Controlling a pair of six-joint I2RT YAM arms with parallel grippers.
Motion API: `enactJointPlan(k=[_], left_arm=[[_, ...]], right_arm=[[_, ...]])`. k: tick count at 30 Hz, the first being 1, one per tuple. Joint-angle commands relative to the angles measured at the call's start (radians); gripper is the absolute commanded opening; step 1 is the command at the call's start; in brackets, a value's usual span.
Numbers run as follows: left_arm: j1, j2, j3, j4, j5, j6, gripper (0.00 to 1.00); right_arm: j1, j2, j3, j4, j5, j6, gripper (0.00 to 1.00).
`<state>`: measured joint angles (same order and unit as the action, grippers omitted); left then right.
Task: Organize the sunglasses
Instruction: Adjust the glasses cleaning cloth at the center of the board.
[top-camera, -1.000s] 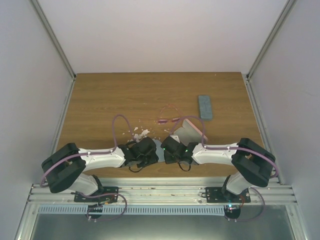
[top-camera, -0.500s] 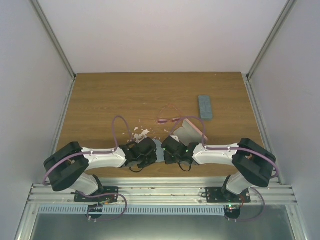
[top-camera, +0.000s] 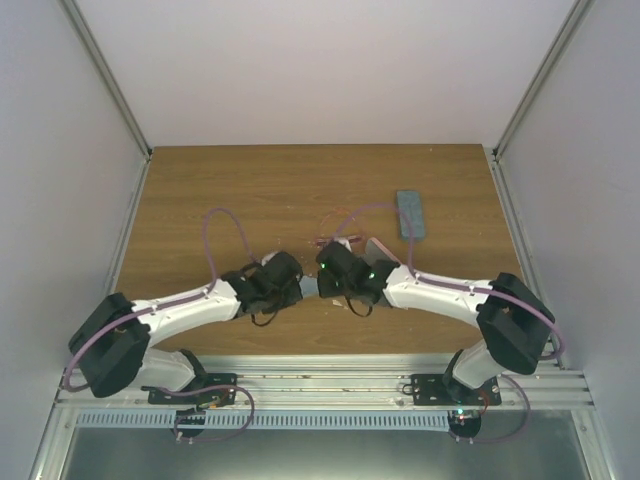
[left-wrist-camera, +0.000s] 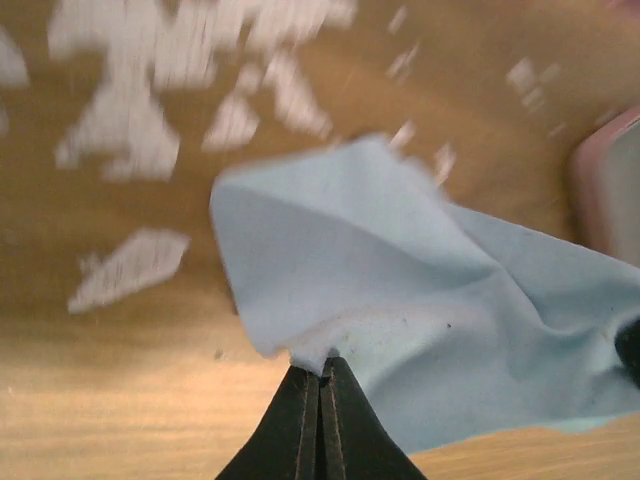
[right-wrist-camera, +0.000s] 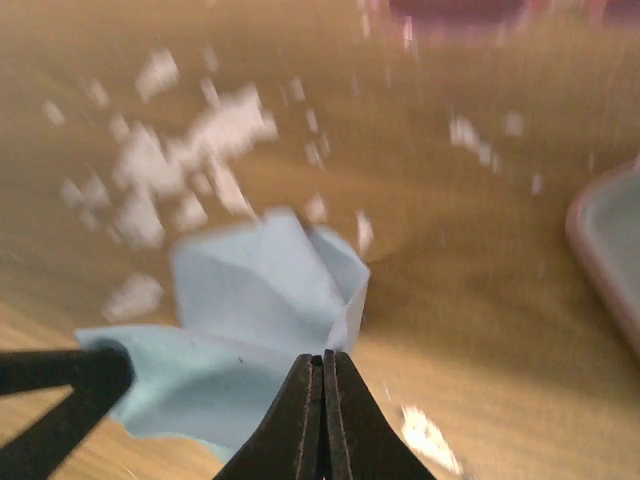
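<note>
The pink sunglasses (top-camera: 326, 241), thin-framed with pink-tinted lenses, are located just above centre of the top view. The light blue cloth (left-wrist-camera: 400, 300) is pinched at its edges by the left gripper (left-wrist-camera: 321, 368) and the right gripper (right-wrist-camera: 323, 358), both with jaws pressed together

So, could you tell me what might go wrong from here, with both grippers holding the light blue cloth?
The left gripper and right gripper each pinch only an edge of the crumpled light blue cloth, so it could slip free, especially if the arms pull apart. The thin pink-framed sunglasses and the open pink case lie close to the right gripper; a careless swing might knock them.
</note>
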<state>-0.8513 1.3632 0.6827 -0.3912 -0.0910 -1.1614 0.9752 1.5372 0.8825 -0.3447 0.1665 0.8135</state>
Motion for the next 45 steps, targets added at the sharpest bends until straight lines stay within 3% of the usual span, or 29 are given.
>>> enactJointPlan(k=[1,8,15,24,33,35,40,45], left_arm=[[0.083,-0.085,0.088,-0.043,-0.069,0.138,0.00],[0.147,-0.122,0.130,-0.058,-0.066,0.201,0.00],[0.136,-0.175,-0.050,-0.004,0.056,0.132,0.00],[0.027,-0.233,-0.216,0.034,0.150,-0.016,0.00],[-0.024,-0.285,-0.282,-0.014,0.159,-0.086,0.18],[-0.026,-0.304,-0.283,-0.040,0.150,-0.093,0.22],[-0.025,-0.392,-0.254,-0.060,0.099,-0.055,0.27],[0.009,-0.382,-0.219,0.059,0.112,0.071,0.25]], right_arm=[[-0.056,0.012,0.137,-0.048,0.055,-0.070,0.01],[-0.086,0.036,0.200,-0.059,0.040,-0.097,0.01],[-0.054,0.028,0.037,-0.005,-0.085,-0.037,0.00],[0.027,0.041,-0.068,0.010,-0.158,0.004,0.01],[0.051,0.030,-0.119,-0.012,-0.191,0.019,0.01],[0.057,0.019,-0.131,-0.025,-0.191,0.024,0.07],[0.059,-0.053,-0.132,-0.067,-0.135,0.020,0.34],[0.046,-0.023,-0.058,-0.062,-0.041,-0.050,0.34]])
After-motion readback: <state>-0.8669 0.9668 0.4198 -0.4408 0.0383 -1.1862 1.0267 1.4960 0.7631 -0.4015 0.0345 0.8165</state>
